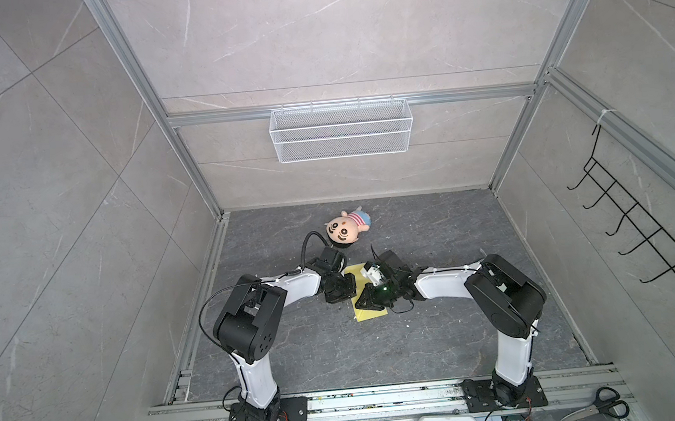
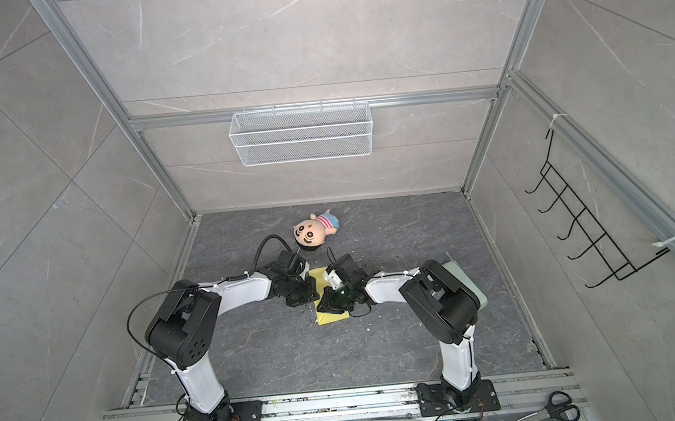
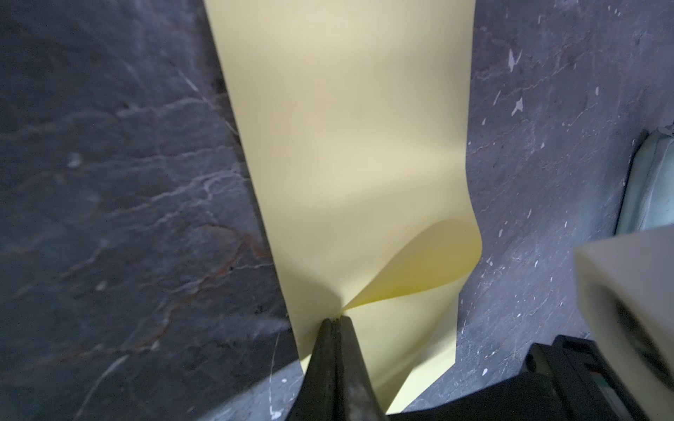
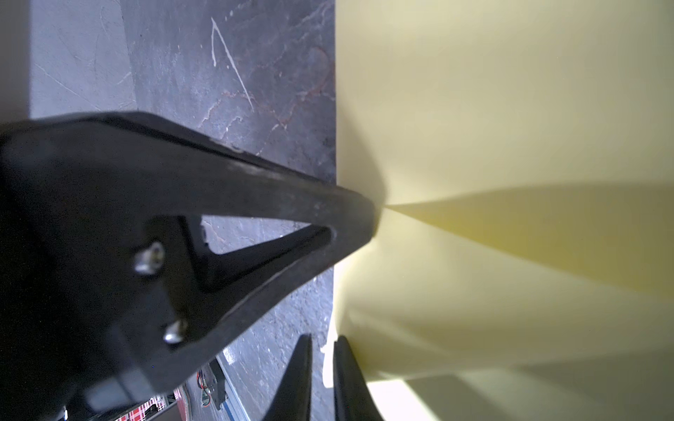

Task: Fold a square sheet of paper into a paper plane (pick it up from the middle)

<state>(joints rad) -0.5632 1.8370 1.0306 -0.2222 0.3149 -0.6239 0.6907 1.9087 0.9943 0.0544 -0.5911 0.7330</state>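
Left end effector (image 3: 333, 322) pinching paper sheet (image 3: 346, 145), pinch clear only from wrist

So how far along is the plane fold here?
Done: nothing is clearly folded; the square sheet of paper lies mostly flat on the table. In hand: the left gripper pinches its edge, buckling it; the right gripper straddles that edge too, grip unclear. Left: apparently every fold.

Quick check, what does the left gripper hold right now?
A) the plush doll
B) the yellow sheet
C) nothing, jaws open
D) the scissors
B: the left wrist view shows the left gripper shut on the yellow sheet, which puckers at the pinch.
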